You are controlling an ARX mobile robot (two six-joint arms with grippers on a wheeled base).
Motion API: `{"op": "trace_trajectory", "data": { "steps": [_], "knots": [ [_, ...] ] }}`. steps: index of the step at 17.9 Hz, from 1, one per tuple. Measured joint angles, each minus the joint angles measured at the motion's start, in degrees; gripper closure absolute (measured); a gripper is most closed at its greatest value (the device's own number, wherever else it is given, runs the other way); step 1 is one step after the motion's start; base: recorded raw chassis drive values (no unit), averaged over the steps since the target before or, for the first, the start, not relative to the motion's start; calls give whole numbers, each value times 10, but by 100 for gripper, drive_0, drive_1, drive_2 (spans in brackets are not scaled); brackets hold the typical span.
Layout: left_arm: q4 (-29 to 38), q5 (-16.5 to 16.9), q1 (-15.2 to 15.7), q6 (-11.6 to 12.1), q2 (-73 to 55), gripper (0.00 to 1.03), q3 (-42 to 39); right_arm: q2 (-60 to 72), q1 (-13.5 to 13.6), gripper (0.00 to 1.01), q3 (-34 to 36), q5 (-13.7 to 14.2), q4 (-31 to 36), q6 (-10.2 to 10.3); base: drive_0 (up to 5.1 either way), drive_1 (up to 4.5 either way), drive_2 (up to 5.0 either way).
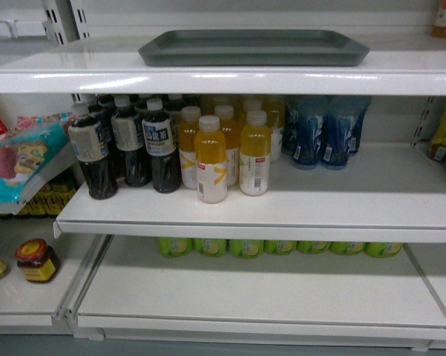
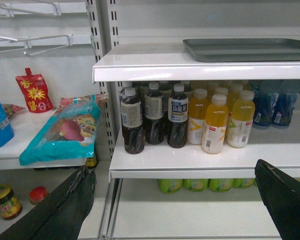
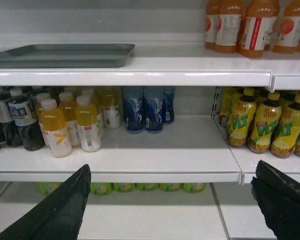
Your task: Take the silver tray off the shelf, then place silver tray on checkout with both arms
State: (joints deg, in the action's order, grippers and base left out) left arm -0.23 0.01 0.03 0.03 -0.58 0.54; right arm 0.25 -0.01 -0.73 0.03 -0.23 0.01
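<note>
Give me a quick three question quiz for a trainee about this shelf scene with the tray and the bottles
1. True or false: the silver tray lies flat on the shelf, above the bottles.
2. Multiple choice: which bottles stand directly left of the yellow juice bottles in the head view? A. blue bottles B. dark tea bottles C. green cans
3. Fill in: both wrist views show each gripper's fingers spread wide with nothing between them, so both grippers are ____.

Key: 1 true. 2 B, the dark tea bottles; the blue bottles stand to the right. 3 open, left gripper and right gripper alike.
</note>
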Motion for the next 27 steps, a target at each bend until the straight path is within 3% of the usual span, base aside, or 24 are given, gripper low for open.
{"op": "trace_trajectory", "data": {
  "steps": [19, 27],
  "knots": [
    [1, 0, 0, 0, 0, 5, 0, 0, 0, 3, 0, 0, 1, 0, 0, 0, 0],
    [-2, 0, 0, 0, 0, 5, 0, 0, 0, 3, 0, 0, -1, 0, 16, 448, -416]
  ]
}}
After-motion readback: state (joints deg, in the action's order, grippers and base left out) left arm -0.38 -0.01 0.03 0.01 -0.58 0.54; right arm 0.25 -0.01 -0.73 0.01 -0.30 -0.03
